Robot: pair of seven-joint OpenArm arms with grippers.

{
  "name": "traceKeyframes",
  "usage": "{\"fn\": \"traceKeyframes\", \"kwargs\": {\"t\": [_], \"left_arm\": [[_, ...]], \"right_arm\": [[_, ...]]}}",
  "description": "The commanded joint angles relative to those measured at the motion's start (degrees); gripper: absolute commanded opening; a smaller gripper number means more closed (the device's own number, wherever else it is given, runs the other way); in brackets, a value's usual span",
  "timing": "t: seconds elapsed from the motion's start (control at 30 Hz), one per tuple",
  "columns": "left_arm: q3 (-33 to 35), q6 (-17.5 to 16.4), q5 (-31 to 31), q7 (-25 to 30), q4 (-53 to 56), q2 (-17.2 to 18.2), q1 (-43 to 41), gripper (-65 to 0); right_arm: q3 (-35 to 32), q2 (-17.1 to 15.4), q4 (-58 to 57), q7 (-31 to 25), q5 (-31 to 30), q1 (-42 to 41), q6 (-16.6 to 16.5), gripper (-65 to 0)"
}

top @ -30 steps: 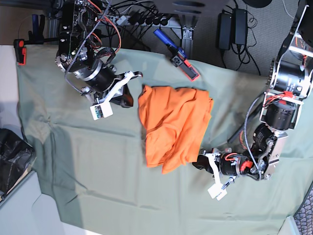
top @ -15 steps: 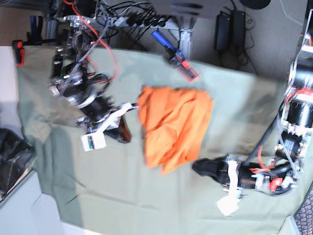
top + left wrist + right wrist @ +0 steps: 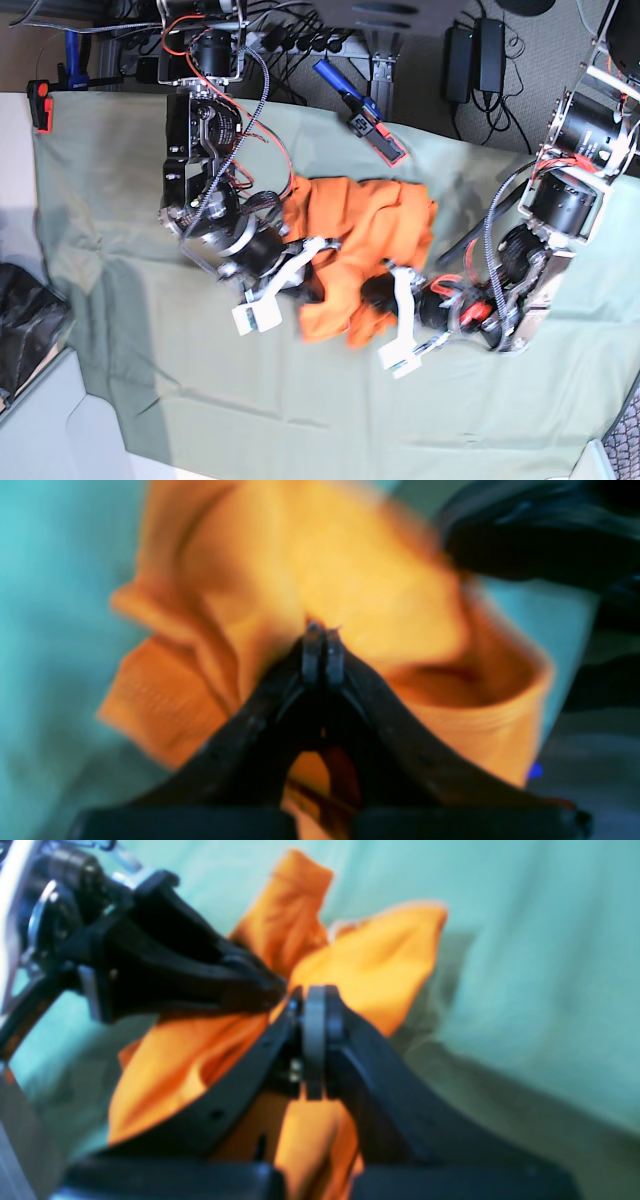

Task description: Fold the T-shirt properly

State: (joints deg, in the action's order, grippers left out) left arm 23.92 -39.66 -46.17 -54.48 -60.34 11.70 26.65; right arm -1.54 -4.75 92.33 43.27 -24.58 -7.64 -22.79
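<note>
The orange T-shirt point(image 3: 370, 225) lies bunched on the sage-green sheet point(image 3: 120, 260), and its near edge is gathered up between the two grippers. My left gripper point(image 3: 372, 293) comes in from the right; in the left wrist view point(image 3: 320, 647) its fingertips are together on a fold of the shirt point(image 3: 350, 580). My right gripper point(image 3: 318, 272) comes in from the left; in the right wrist view point(image 3: 315, 1010) it is shut, with shirt cloth point(image 3: 380, 955) hanging under it. The two gripper tips nearly touch. The collar and tag are hidden.
A blue and red tool point(image 3: 365, 115) lies on the sheet's far edge. A red-black clamp point(image 3: 42, 100) sits at the far left corner. A black bag point(image 3: 25, 330) is off the left edge. Cables and power bricks point(image 3: 470, 50) lie behind the table.
Both arms have swung in from the sides to the shirt's near edge, grippers already shut. The cloth there has bunched up and shifted.
</note>
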Motion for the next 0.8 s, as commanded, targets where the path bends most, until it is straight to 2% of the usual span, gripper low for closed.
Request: {"fn": "traceKeyframes", "kwargs": {"t": [0.0, 0.2, 0.47, 0.57, 0.67, 0.77], "left_arm": [[-1.0, -0.3, -1.0, 1.0, -0.5, 1.6, 1.9, -65.0], [-6.0, -0.3, -7.1, 0.1, -0.6, 7.2, 1.9, -65.0], [-10.9, -0.3, -8.6, -1.5, -0.6, 9.3, 1.8, -65.0], [-10.9, -0.3, -12.6, -3.7, -0.6, 10.1, 1.4, -65.0], [-10.9, -0.3, -18.6, -7.2, -1.4, 12.0, 0.3, -65.0], [-10.9, -0.3, -20.2, -8.1, -4.0, 14.6, -2.3, -65.0]], "right_arm": [[0.0, 0.0, 0.9, -2.0, -0.2, -1.4, -6.4, -65.0], [0.1, 0.0, 0.9, -2.4, 1.3, -1.4, -6.4, -65.0], [0.1, 0.0, 0.9, -2.9, 3.8, -1.4, -6.4, -65.0], [0.3, -0.2, 0.9, -3.9, 5.4, -1.4, -6.3, -65.0], [3.4, -0.7, 0.9, -4.5, 6.4, -1.4, -6.2, -65.0], [8.5, -2.8, 0.9, -4.2, 6.1, -1.3, -6.2, -65.0]]}}
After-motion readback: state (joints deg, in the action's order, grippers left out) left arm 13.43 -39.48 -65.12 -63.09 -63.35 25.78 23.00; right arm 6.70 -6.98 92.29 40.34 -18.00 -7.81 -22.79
